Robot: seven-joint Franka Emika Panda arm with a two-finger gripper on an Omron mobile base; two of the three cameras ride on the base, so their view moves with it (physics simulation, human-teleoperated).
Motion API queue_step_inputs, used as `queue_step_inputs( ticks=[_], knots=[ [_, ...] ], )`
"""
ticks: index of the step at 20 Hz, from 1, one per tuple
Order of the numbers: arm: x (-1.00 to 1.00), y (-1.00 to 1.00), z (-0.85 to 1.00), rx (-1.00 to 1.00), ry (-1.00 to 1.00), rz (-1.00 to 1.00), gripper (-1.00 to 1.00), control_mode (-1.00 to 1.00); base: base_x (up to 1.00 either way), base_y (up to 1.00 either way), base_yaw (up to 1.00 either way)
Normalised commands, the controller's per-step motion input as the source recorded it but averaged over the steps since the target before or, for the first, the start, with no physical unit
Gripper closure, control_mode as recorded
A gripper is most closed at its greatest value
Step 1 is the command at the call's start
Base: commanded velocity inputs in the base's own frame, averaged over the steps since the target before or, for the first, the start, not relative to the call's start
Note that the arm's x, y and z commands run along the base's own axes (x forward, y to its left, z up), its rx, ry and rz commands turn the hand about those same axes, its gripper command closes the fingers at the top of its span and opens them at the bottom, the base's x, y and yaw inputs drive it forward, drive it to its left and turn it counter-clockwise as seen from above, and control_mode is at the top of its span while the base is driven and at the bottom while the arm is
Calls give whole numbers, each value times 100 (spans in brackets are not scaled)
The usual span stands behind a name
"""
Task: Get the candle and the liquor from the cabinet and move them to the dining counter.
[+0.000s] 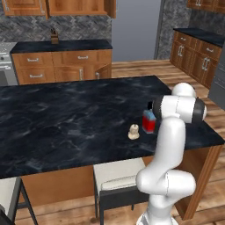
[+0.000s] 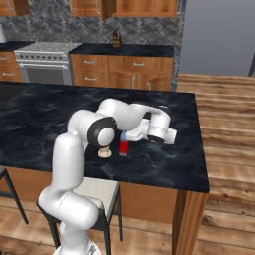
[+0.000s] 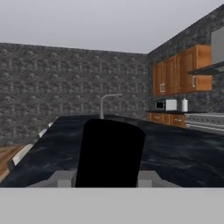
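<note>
A: Looking at the end effector (image 2: 126,136) first. Holding anything?

B: Pinching the liquor (image 2: 123,147), fingers (image 3: 64,179) pressed against either side of the black cap (image 3: 109,151) in the hand view. Reaching in sideways from the right, low over the dining surface (image 2: 164,164).

A: And the bottle itself, lifted or set down?

B: Standing upright with its red base on the black marble-look slab, near the robot's edge, as far as both base views show. Light blue shoulders just visible under the hand.

A: Whereabouts of the candle (image 1: 133,132)?

B: Also on the dining surface, just beside the liquor on its left, upright on a lumpy base. Close, yet apart from the bottle in the left base view; partly hidden behind the arm's dark joint in the right base view. Roughly half as tall as the bottle.

A: Anything else worth noting?

B: Pale-seated stool (image 1: 118,173) tucked under the near edge. Farther back, a narrower black surface (image 1: 61,45) against grey herringbone tiling, carrying a brown knife block (image 1: 54,36), with wooden drawer units beneath. Stove (image 2: 45,56) to the left of those units. Brown wooden cabinet (image 2: 144,7) hanging above. Curved faucet (image 3: 107,103) beyond the cap in the hand view.
</note>
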Motion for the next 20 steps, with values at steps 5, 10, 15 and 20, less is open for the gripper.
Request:
queue_step_inputs(
  ticks=[5, 10, 15, 20],
  knots=[
    [0, 20, -2, 0, -5, 0, 100, -100, 0, 0, 0],
    [0, 16, -1, 0, -1, 0, 100, -100, 0, 0, 0],
    [0, 8, 0, -2, 0, 0, 100, -100, 0, 0, 0],
    [0, 1, 0, -1, 0, 0, 100, -100, 0, 0, 0]
  ],
)
